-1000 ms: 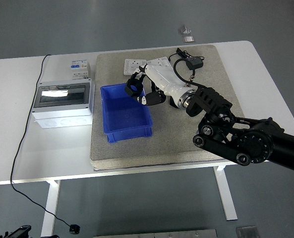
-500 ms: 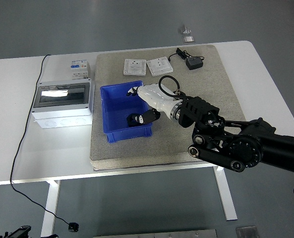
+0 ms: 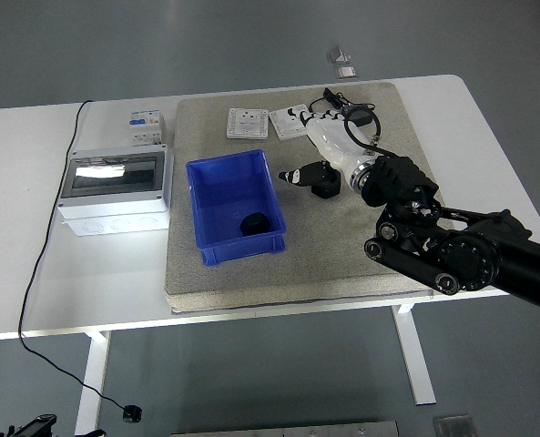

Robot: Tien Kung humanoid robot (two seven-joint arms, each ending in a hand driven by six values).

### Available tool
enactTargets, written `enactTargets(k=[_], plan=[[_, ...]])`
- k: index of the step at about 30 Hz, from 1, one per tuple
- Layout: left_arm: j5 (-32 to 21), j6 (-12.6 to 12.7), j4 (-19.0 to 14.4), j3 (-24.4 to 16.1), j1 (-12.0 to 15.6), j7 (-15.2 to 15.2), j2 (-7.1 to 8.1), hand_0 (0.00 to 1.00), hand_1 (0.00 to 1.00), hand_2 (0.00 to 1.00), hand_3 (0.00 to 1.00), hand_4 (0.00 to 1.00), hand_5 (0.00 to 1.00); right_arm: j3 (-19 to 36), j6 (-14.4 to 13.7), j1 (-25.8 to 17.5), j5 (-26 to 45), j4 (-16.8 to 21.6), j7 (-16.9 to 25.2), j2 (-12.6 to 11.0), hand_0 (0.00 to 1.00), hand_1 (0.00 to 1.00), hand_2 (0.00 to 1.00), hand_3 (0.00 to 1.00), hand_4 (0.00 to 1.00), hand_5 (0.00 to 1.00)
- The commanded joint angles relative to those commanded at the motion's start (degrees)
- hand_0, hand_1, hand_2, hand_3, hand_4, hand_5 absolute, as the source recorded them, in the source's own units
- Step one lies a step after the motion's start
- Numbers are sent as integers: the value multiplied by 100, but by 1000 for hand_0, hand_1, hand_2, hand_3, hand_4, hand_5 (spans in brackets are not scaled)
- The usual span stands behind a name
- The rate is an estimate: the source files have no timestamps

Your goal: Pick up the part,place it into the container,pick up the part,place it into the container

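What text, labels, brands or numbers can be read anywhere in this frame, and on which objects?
None can be read.
Circuit breaker beside the grey enclosure: a blue strip on top that may carry print, too small to read.
Two white switch plates: small dark marks, not legible.
Blue container, black part inside it, black adapter, right hand: no visible text.

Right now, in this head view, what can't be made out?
- Black part in the blue container: too small to tell its shape.
- Black adapter: partly hidden behind the right hand.
- Two switch plates: markings too small.
- Left hand: outside the frame.
- Grey box: glare on its window hides the inside.
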Motion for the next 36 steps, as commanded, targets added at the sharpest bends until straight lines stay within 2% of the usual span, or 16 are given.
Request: enactTargets(k=[9,16,17,22,23,28,29,34,36], plan=[[69,-10,-1,-33,-32,5,-2,660,667,668,583,657,596,-815,191,172,816,-1061,43,355,998,911,886,930,882,391],[103,-29,0,-32,-61,-1,-7,659,666,667,582,657,596,-1529,-38,214,1654,-1821,374,711,998,906,888,924,895,397],[107,-31,0,-33,-62,-4,-4,659,665,666,582,657,596,-1612,-102,224,1789,-1889,433,749,926,825,858,909,897,395],[165,-45,0,-57,-79,1,3,659,665,666,582,657,596,-1812,-400,287,2210,-2031,547,758,926,825,858,909,897,395],[174,-48,1,-60,-82,1,5,659,665,667,582,657,595,-1815,-418,300,2221,-2047,535,758,680,557,703,802,785,305],[196,-54,2,-64,-86,-8,10,659,665,667,582,657,595,-1708,-322,330,2129,-2100,431,758,680,557,703,802,785,305],[201,-56,3,-65,-86,-10,10,659,664,666,582,657,595,-1674,-265,326,2096,-2109,404,758,507,376,581,653,568,180],[213,-62,6,-59,-91,-21,7,659,664,666,582,657,595,-1559,-66,305,1998,-2137,328,758,507,376,581,653,568,180],[226,-67,6,-61,-94,-21,7,659,664,666,581,658,597,-1534,-24,298,1971,-2139,310,758,510,389,612,661,568,166]])
